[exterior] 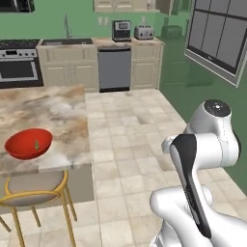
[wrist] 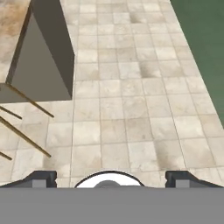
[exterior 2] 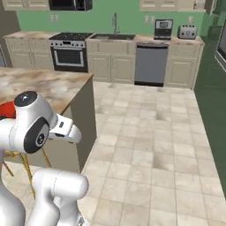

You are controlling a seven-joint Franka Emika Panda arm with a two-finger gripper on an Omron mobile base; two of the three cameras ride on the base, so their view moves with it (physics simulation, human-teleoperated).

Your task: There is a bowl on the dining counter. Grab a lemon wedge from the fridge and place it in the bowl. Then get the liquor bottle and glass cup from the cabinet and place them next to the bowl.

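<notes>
The red bowl (exterior: pixel 24 144) sits on the dining counter (exterior: pixel 53 108) near its front edge, with the small green-yellow lemon wedge (exterior: pixel 36 144) lying inside it. A sliver of the bowl (exterior 2: pixel 5 109) peeks out behind the arm in the right base view. My gripper (wrist: pixel 111 178) points down at the tiled floor beside the counter's end wall (wrist: pixel 43 57), open and holding nothing, its fingertips (wrist: pixel 41 178) far apart. Wall cabinets (exterior: pixel 123 5) hang at the back, the one at the right end open. The liquor bottle and the glass cup are out of view. A grey gridded panel (exterior: pixel 217 38) at far right may be the fridge; I cannot tell.
A yellow-framed stool (exterior: pixel 34 190) stands against the counter under the bowl. Along the back wall run a stove (exterior 2: pixel 68 53), a sink, a dishwasher (exterior: pixel 115 67), a coffee machine (exterior: pixel 121 30) and a toaster (exterior: pixel 144 32). Open tiled floor (exterior 2: pixel 154 132) lies between.
</notes>
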